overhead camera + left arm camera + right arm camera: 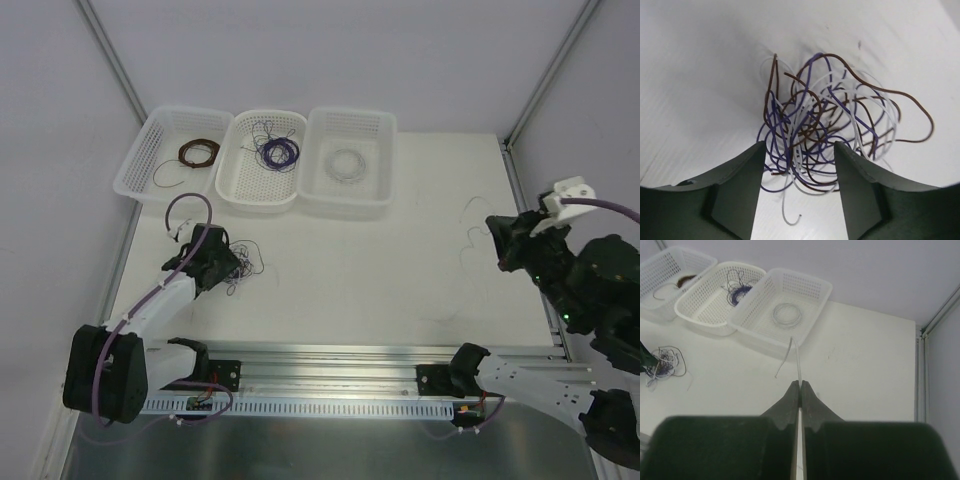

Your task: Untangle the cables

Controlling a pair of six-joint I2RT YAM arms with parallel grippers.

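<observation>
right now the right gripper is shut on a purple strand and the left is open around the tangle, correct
No: the right wrist view shows the right gripper shut on a pale strand, not purple. The left gripper is open around the tangle.

The white table point(380, 270) is carrying three mesh baskets in a row at its far edge. The left basket point(130, 180) and the right basket point(345, 205) are flanking the middle basket point(258, 203). The cables point(243, 262) are lying on the bare top, nearer the arms than that middle basket.
</observation>
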